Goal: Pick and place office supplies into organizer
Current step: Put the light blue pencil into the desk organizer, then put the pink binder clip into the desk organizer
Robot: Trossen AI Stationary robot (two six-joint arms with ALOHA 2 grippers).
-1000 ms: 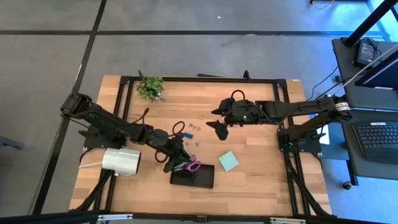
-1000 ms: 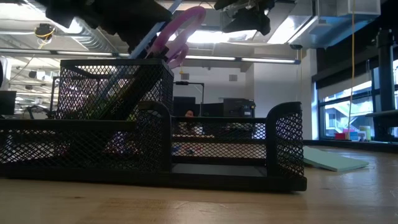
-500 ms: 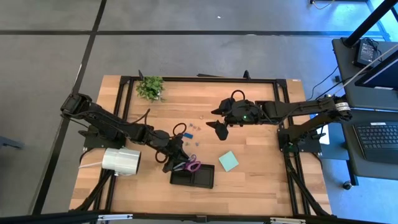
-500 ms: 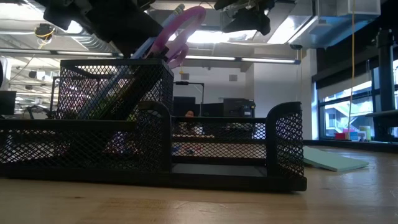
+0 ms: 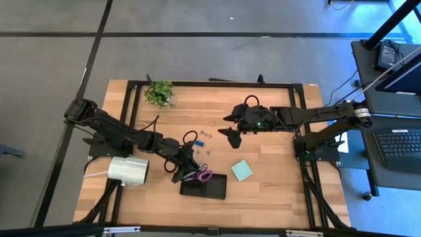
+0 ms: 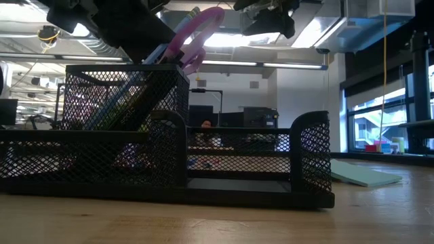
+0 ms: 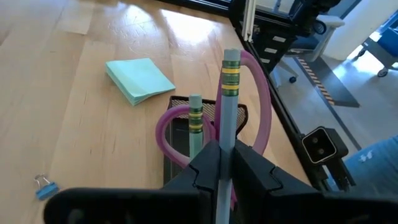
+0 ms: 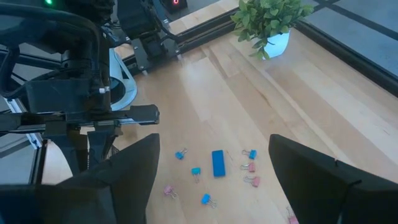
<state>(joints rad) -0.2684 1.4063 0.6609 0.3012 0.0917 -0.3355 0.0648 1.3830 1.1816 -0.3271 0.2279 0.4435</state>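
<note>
My left gripper [image 5: 186, 168] hovers at the left end of the black mesh organizer [image 5: 204, 187], shut on a grey-blue pencil [image 7: 227, 118]. A second pencil [image 7: 195, 117] and the purple-handled scissors [image 7: 264, 106] stand slanted in the organizer's tall compartment [image 6: 129, 115], the purple handles [image 6: 198, 32] sticking out above its rim. The pale green sticky-note pad [image 5: 241, 170] lies flat on the table to the organizer's right. My right gripper [image 5: 231, 135] hangs open above the table's middle, touching nothing. Small blue and pink clips [image 8: 216, 164] lie scattered beneath it. My left gripper pinches the pencil's shaft [image 7: 225, 163] between its two fingers, and the pencil stands across them. The end with the green and yellow band [image 7: 231, 70] sticks up above the fingertips, beside the scissors' purple loop. The pencil's other end is down in the organizer's tall compartment.
A big white roll [image 5: 128, 170] lies at the table's left edge, close in front of my left arm. The small green plant [image 5: 158, 92] stands at the far left corner. Several blue clips lie near the left gripper. Bare wood shows along the near edge.
My left gripper has shifted slightly over the organizer's tall compartment, still shut on the pencil. The scissors' handles have moved a little with it.
</note>
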